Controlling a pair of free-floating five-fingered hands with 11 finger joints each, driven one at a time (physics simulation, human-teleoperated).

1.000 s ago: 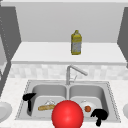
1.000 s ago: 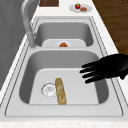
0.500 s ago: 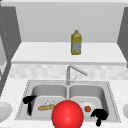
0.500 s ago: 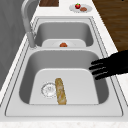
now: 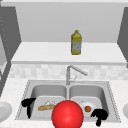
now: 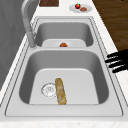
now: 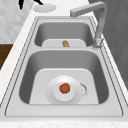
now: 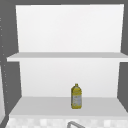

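My left hand (image 5: 28, 104) hovers at the front left corner of the sink (image 5: 113, 100), open and holding nothing. In the left side view its straight fingers (image 6: 117, 61) reach in over the front rim of the left basin. A baguette (image 6: 60, 91) lies on that basin's floor beside the drain (image 6: 49, 89). My right hand (image 5: 99, 115) hangs at the front of the right basin, relaxed and empty. Just behind it, a white plate (image 7: 75, 96) with a small orange-red item (image 7: 65, 88) rests in that basin. A big red sphere (image 5: 67, 115) sits between the hands.
The faucet (image 5: 72, 72) rises behind the divider, its spout angled right. A yellow bottle (image 8: 76, 97) stands on the lower shelf above the sink. White plates lie on the counter at both ends; the right one (image 6: 80, 8) carries a tomato and another item. A brown board (image 6: 49, 2) lies beyond.
My left hand has drawn back from above the left basin toward its front rim. The right hand, baguette and plate have not moved.
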